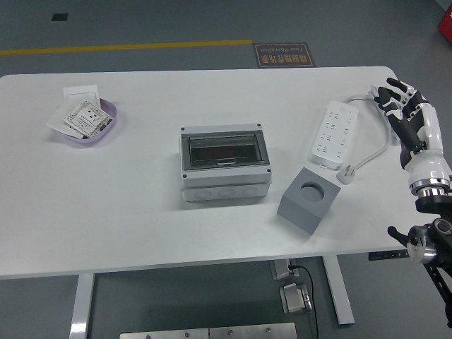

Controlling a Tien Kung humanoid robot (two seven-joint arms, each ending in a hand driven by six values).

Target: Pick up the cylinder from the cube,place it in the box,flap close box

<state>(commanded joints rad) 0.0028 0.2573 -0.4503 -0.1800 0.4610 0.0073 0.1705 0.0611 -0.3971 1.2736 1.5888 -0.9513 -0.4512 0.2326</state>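
Observation:
A grey cube point(306, 200) with an empty round hole in its top sits right of centre near the table's front. No cylinder shows anywhere on the table. The grey box point(224, 163) stands in the middle with its smoky clear flap lying shut over it. My right hand point(401, 100) hovers at the table's right edge, far from both cube and box, its fingers spread and holding nothing. My left arm is out of the picture.
A white power strip point(332, 134) with its cable and plug point(347, 172) lies between the cube and my right hand. A purple dish point(108, 120) holding white cards sits at the far left. The white table point(127, 212) ends close to my right forearm.

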